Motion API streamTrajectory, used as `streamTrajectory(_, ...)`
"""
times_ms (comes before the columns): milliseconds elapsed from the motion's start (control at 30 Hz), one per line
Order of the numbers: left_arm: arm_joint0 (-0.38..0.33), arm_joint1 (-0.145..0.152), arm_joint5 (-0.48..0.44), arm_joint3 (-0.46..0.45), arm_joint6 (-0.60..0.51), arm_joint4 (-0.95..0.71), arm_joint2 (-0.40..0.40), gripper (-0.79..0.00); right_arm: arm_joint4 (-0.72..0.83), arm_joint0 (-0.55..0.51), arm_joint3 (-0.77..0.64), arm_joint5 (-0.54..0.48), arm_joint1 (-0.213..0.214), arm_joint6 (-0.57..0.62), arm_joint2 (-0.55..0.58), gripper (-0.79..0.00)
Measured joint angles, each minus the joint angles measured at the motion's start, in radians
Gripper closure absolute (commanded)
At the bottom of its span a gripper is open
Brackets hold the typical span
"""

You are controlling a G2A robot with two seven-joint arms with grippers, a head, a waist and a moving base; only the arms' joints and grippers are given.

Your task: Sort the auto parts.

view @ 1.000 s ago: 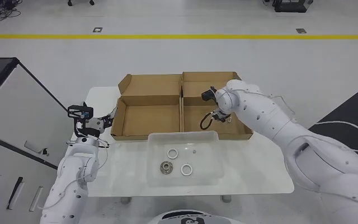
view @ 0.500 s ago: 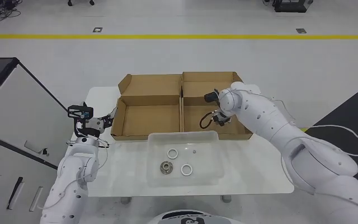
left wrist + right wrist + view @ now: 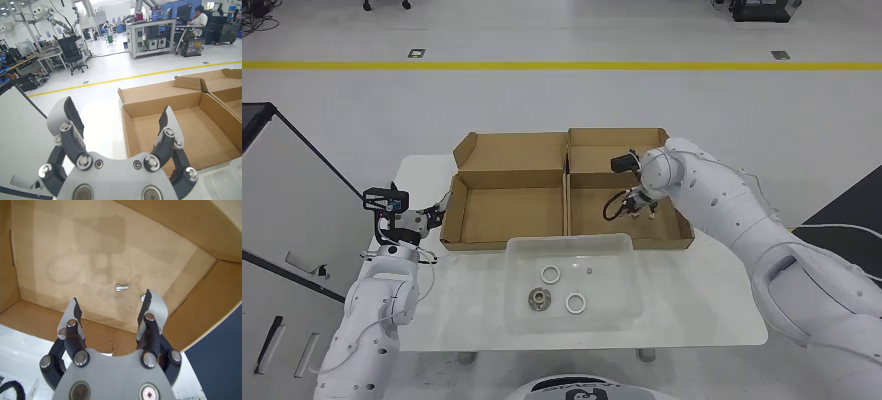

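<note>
My right gripper [image 3: 112,297] hangs spread and empty over the right cardboard box [image 3: 587,225]. On that box's floor lie a small silver bolt [image 3: 122,288] and a nut [image 3: 142,297], which is partly hidden behind one of my fingertips. My left gripper [image 3: 117,105] is also spread and empty, and it sits just off the outer side of the left cardboard box [image 3: 507,215]. Nearer to me, a clear tub [image 3: 614,295] on the white table [image 3: 692,300] holds a white ring [image 3: 551,273], a second ring [image 3: 576,303], a metal hub [image 3: 538,297] and a tiny part [image 3: 588,268].
</note>
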Motion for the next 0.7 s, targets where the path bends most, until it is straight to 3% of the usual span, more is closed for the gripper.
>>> streamTrajectory(233,0.000,0.000,0.000,0.000,0.000,0.000,0.000,-0.785,-0.017,-0.008,-0.137,-0.080,0.064,0.060,0.109,-0.785)
streamTrajectory(533,0.000,0.000,0.000,0.000,0.000,0.000,0.000,-0.785,-0.031,-0.141,-0.522,-0.199,0.190,0.261,0.335,-0.785)
streamTrajectory(700,0.000,0.000,0.000,0.000,0.000,0.000,0.000,-0.785,-0.015,-0.237,-0.732,-0.240,0.250,0.274,0.415,-0.785)
